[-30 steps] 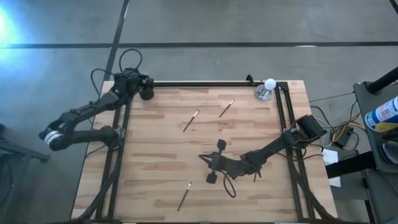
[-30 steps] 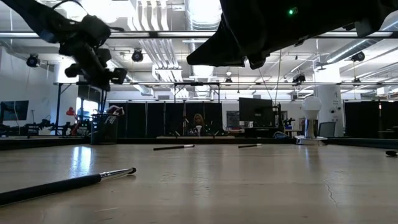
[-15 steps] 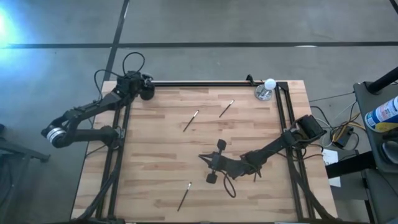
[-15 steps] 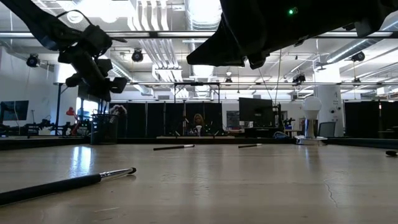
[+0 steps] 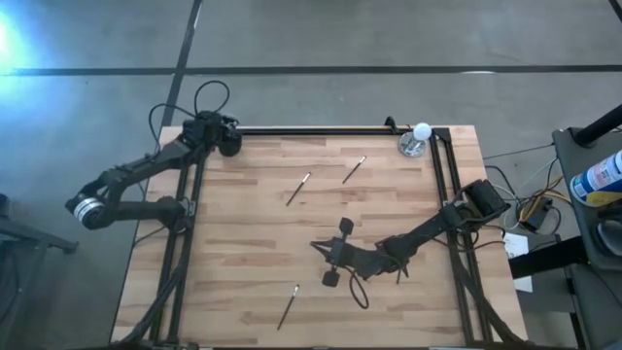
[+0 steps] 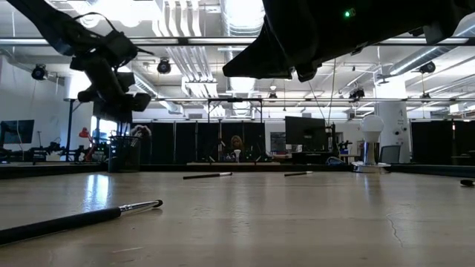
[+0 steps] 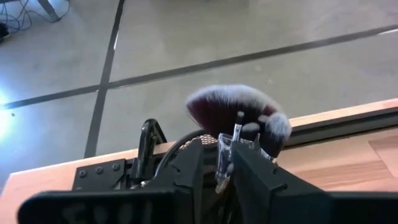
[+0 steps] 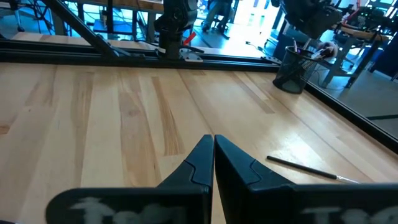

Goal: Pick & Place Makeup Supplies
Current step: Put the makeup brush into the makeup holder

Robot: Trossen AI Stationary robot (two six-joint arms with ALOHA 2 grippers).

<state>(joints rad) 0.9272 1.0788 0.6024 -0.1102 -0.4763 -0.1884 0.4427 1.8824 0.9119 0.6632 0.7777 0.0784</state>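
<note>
Wooden worktop [image 5: 253, 243] carries three loose makeup brushes: one near the middle [image 5: 298, 189], one just beyond it toward the far edge [image 5: 354, 169], and one near the front edge [image 5: 289, 305]. Several other brushes already stand in the black mesh cup [image 6: 125, 153] at the far left corner, among them a fluffy-headed brush [image 7: 239, 116], so I judge the task well under way, with three brushes left to collect.

At that corner the left end effector [image 7: 225, 165] hangs right over the cup, its fingers slightly parted around a thin brush handle [image 7: 235, 138] standing upright between them; whether it grips the handle or has let go, I cannot tell. The loose brushes lie well apart from it.

Low over the worktop's middle-right, the right end effector [image 8: 213, 157] waits clenched and empty, with the front brush [image 8: 308, 168] lying near it on the wood
</note>
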